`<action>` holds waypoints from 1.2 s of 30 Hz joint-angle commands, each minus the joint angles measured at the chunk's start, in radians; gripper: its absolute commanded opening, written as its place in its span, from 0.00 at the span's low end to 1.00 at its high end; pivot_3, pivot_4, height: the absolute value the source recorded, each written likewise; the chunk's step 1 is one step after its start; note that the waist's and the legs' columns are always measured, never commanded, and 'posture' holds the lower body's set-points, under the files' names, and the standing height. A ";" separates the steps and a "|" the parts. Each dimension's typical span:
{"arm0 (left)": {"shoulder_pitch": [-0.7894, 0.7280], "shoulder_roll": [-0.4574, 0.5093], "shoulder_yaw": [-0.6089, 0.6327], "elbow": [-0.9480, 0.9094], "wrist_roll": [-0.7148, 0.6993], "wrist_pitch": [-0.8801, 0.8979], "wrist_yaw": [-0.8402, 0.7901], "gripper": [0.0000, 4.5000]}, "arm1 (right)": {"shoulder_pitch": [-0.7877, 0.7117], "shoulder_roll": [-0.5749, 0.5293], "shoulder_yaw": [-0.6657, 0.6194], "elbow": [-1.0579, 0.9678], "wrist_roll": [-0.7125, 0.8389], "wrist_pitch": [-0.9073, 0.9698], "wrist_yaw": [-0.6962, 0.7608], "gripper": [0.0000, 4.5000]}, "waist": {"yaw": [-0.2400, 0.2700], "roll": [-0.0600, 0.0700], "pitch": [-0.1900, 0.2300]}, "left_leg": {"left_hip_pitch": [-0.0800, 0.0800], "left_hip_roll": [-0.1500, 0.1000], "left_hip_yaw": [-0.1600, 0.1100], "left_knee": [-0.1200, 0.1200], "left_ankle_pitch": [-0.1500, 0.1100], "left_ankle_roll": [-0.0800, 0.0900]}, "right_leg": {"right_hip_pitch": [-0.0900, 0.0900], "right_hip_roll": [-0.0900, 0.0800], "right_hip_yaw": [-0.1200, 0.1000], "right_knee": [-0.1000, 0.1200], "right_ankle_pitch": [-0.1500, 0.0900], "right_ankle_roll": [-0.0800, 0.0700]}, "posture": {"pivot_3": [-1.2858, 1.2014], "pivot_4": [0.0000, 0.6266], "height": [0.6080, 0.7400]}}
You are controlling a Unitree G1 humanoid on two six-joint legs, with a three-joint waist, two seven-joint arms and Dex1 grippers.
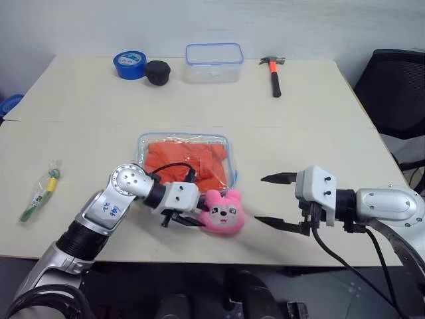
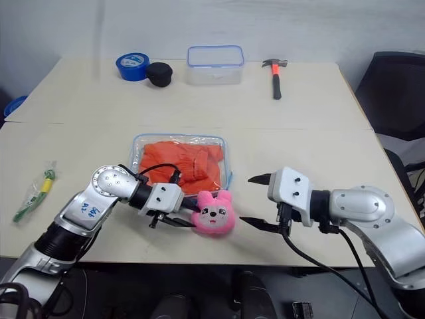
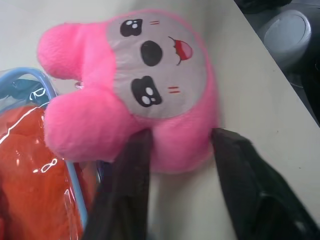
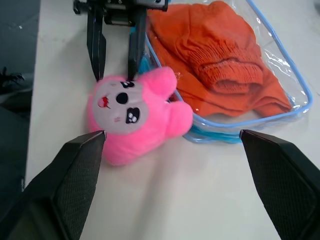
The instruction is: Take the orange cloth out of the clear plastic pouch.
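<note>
Although the bright-orange gathered cloth (image 1: 186, 163) lay wholly inside the clear blue-edged plastic pouch (image 1: 230, 159) at mid-worktop, extraction had not begun: left gripper (image 3: 177, 150) jaws were closing on the pink plush toy (image 1: 223, 210); right gripper (image 1: 272, 200) jaws stood wide, empty.

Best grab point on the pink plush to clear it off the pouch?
Pinch the plush's body across its sides from the near table edge. It lies face up, ears against the pouch's near-right corner, so that side is free. The left gripper already straddles it there.
</note>
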 commanded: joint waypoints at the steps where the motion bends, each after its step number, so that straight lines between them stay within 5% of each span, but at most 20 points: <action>1: 0.015 0.017 0.025 -0.028 -0.033 0.001 -0.026 0.08 | -0.026 0.005 0.021 0.036 -0.081 -0.091 0.005 1.00 | -0.002 0.000 0.000 | 0.000 0.000 0.000 0.000 0.000 0.000 | 0.000 0.000 0.000 0.000 0.000 0.000 | 0.52 0.24 1.00; 2: 0.025 0.028 0.035 -0.041 -0.044 0.007 -0.035 0.01 | -0.033 0.010 0.035 0.052 -0.106 -0.120 0.007 1.00 | -0.003 0.000 0.000 | 0.000 0.000 0.000 0.000 0.000 0.000 | 0.000 0.000 0.000 0.000 0.000 0.000 | 0.52 0.24 1.00; 15: 0.119 0.196 0.194 -0.182 -0.162 0.131 -0.059 0.01 | -0.263 0.238 0.311 0.434 -0.500 -0.621 -0.027 1.00 | -0.026 0.000 0.000 | 0.000 0.001 0.003 0.000 0.001 -0.001 | -0.001 0.000 0.000 0.004 -0.001 -0.001 | 0.52 0.24 1.00; 19: 0.124 0.197 0.200 -0.211 -0.164 0.154 -0.040 0.00 | -0.320 0.302 0.337 0.557 -0.559 -0.705 -0.049 0.79 | -0.026 0.000 0.000 | 0.000 0.001 0.003 0.001 0.001 -0.001 | -0.001 -0.001 -0.001 0.004 -0.001 -0.001 | 0.52 0.24 1.00; 28: 0.136 0.203 0.222 -0.247 -0.178 0.200 -0.007 0.00 | -0.355 0.346 0.354 0.696 -0.621 -0.808 -0.042 0.10 | -0.027 0.001 0.000 | 0.000 0.002 0.003 0.001 0.001 -0.001 | -0.002 -0.001 -0.001 0.004 -0.001 -0.001 | 0.52 0.24 1.00; 36: 0.143 0.203 0.227 -0.255 -0.181 0.208 0.004 0.00 | -0.372 0.354 0.347 0.728 -0.650 -0.855 -0.049 0.10 | -0.027 0.001 0.000 | 0.000 0.003 0.003 0.001 0.001 -0.001 | -0.002 -0.001 0.000 0.005 -0.001 -0.001 | 0.52 0.24 1.00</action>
